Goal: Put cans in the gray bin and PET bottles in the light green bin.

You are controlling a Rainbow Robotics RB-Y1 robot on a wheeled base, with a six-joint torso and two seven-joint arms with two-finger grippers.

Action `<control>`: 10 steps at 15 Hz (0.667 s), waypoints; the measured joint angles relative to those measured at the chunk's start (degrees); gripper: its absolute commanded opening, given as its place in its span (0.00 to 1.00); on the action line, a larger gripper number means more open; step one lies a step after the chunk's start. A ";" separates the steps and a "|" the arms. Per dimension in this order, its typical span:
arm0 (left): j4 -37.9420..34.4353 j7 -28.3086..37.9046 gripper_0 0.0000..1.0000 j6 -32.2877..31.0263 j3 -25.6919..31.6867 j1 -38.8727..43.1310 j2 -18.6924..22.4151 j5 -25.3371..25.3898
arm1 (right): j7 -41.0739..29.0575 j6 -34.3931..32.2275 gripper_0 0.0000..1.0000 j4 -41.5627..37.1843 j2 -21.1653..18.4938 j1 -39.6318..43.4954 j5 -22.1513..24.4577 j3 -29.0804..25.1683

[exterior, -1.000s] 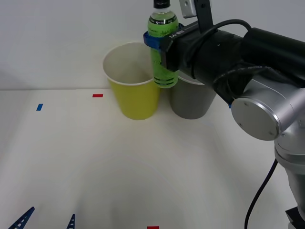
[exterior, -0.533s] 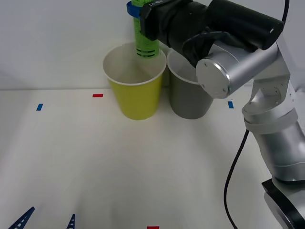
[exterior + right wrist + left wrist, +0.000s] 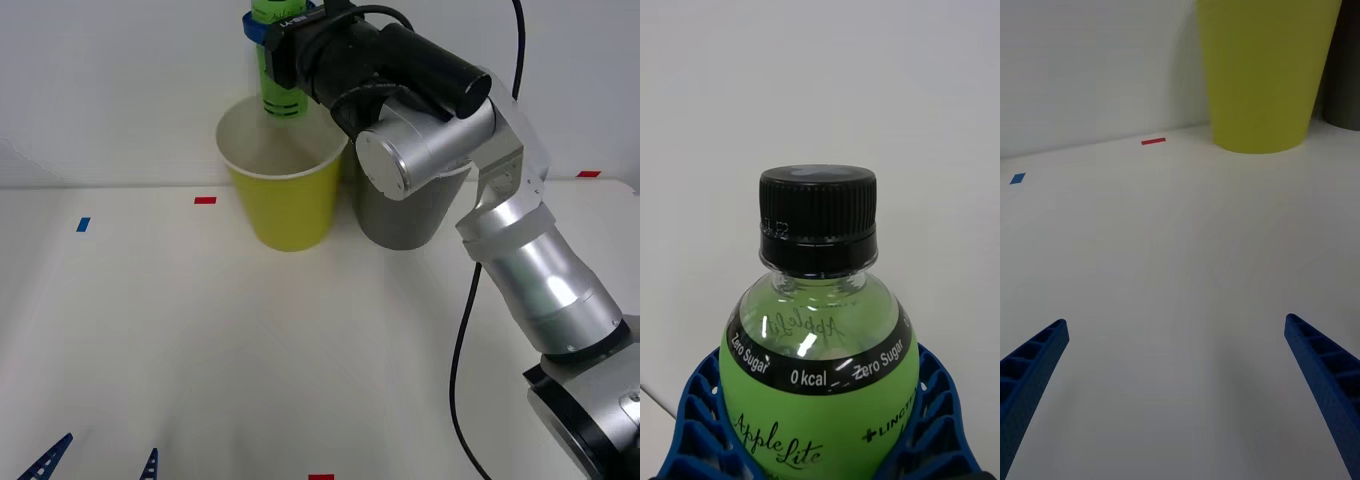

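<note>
While clamped in right tool (image 3: 268,40), PET bottle (image 3: 279,80) upright above light green bin (image 3: 285,205), left tool (image 3: 1180,375) wide.

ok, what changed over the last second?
The right gripper, shut on the small clear plastic bottle with green contents, carried it leftward from in front of the dark gray cup-shaped bin to above the yellow-green cup-shaped bin. No release. Both bins stayed put, as did the open left gripper, low over the table.
</note>
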 measured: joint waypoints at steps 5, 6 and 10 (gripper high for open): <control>0.00 0.00 1.00 0.00 0.00 0.00 0.00 0.00 | -1.06 -0.05 0.24 0.50 0.73 -0.61 -0.49 0.82; 0.00 0.00 1.00 0.00 0.00 0.00 0.00 0.00 | -1.24 -0.04 0.60 0.52 0.81 -0.61 -0.41 0.85; 0.00 0.00 1.00 0.00 0.00 0.00 0.00 0.00 | -1.79 -0.03 0.80 0.55 1.31 -0.62 2.01 0.82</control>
